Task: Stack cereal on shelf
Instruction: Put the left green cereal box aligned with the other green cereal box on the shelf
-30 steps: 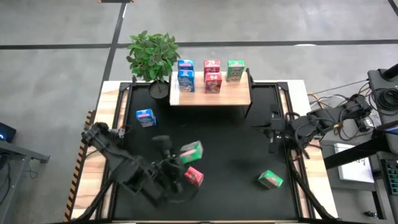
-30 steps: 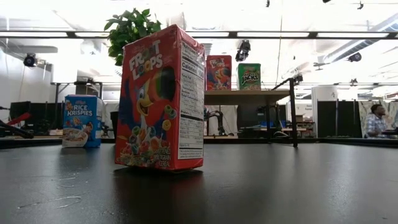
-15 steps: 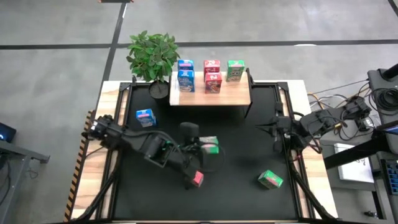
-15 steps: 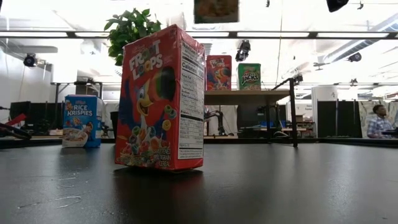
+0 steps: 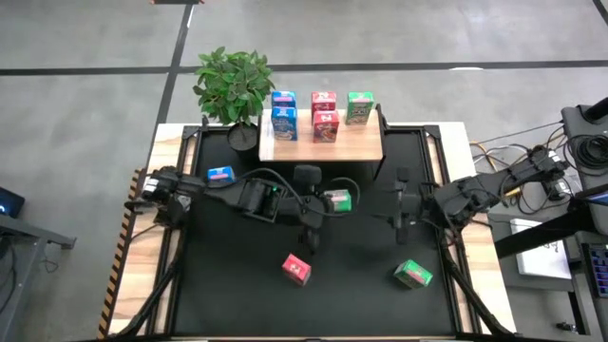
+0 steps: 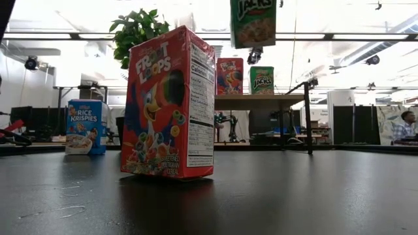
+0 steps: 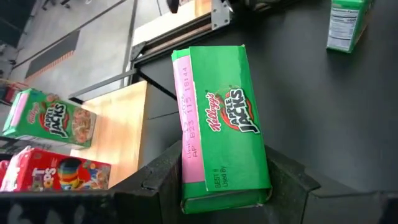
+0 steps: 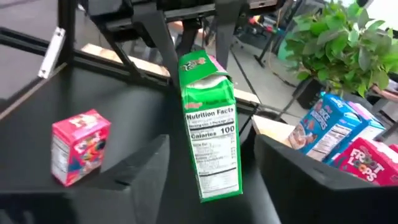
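The left pincer point(image 5: 334, 200) is closed on a green carton point(image 5: 338, 199) and holds it in the air above the middle of the surface point(image 5: 361, 247), just at six o'clock of the shelf point(image 5: 366, 142). In the left wrist view the carton point(image 7: 224, 124) sits between the two dark fingers point(image 7: 158, 180), gripped across its faces. The step in hand looks like the handover to the right pincer. Five cartons stand on the shelf: two blue point(image 5: 283, 119), two red point(image 5: 325, 123) and one green point(image 5: 359, 107) alone at the three o'clock end. The next move probably calls for the right pincer to close in and take the held carton.

The right pincer point(image 5: 403, 204) hangs at three o'clock of the held carton with its fingers spread and nothing between them.

On the surface remain a blue carton point(image 5: 221, 176) at nine o'clock, a red one point(image 5: 296, 269) at six and a green one point(image 5: 413, 275) at five.

Nine cartons show. In the low view the held carton point(image 6: 253, 23) is cut off at the top.
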Tool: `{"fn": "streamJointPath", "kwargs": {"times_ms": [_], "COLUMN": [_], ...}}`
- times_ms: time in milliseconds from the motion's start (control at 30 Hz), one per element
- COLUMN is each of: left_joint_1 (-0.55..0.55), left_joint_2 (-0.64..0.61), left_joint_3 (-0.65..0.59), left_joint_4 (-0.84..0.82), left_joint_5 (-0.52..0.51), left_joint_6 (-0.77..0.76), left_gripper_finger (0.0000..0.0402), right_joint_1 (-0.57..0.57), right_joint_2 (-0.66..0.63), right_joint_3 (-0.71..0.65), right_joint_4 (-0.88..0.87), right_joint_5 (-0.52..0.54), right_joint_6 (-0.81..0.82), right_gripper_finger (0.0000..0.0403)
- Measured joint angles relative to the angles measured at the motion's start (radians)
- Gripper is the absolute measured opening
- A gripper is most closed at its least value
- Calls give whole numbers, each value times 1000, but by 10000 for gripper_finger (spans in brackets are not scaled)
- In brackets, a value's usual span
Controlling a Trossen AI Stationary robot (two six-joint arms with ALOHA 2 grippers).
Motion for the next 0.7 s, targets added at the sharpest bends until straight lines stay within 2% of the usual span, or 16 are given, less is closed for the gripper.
{"fn": "streamJointPath", "kwargs": {"times_ms": [133, 267, 433, 700], "left_joint_1": [20, 30, 41, 51], "left_joint_2": [0, -1, -1, -1], "left_joint_3": [-11, -13, -13, -13], "left_joint_4": [31, 52, 55, 70], "left_joint_5": [51, 52, 52, 35], "left_joint_6": [27, 40, 58, 65], "left_gripper_finger": [158, 158, 158, 158], "right_joint_1": [-33, -73, -124, -145], "right_joint_2": [53, 93, 142, 159], "right_joint_3": [35, 72, 111, 156], "right_joint_4": [0, 6, -5, -36], "right_joint_5": [0, -11, -112, -160], "right_joint_6": [-6, -21, -21, -1], "right_gripper_finger": [269, 285, 280, 257]}}
